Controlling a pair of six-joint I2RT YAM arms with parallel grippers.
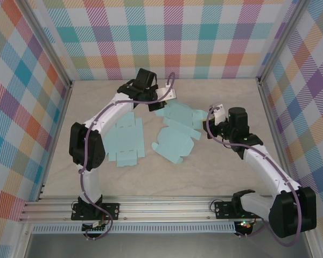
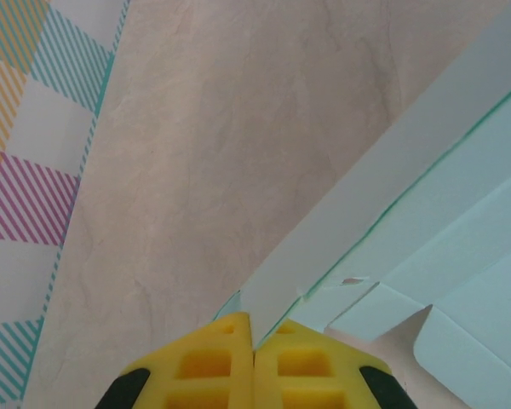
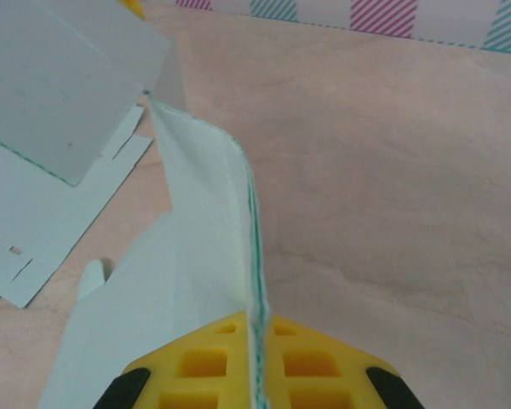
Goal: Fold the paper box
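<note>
A pale teal paper box blank (image 1: pixel 184 116) hangs between my two grippers near the table's middle. My left gripper (image 1: pixel 157 102) is shut on a raised side flap of it (image 2: pixel 358 213), the yellow fingers (image 2: pixel 213 362) pinched together on the flap's end. My right gripper (image 1: pixel 207 127) is shut on the opposite edge (image 3: pixel 238 221), which stands up on edge between its yellow pads (image 3: pixel 315 362). The left wrist view shows more of the blank's panels (image 2: pixel 468 290) lying to the right.
One more flat teal blank lies on the table, left of centre under the left arm. Checked walls enclose the table (image 1: pixel 177 177) on three sides.
</note>
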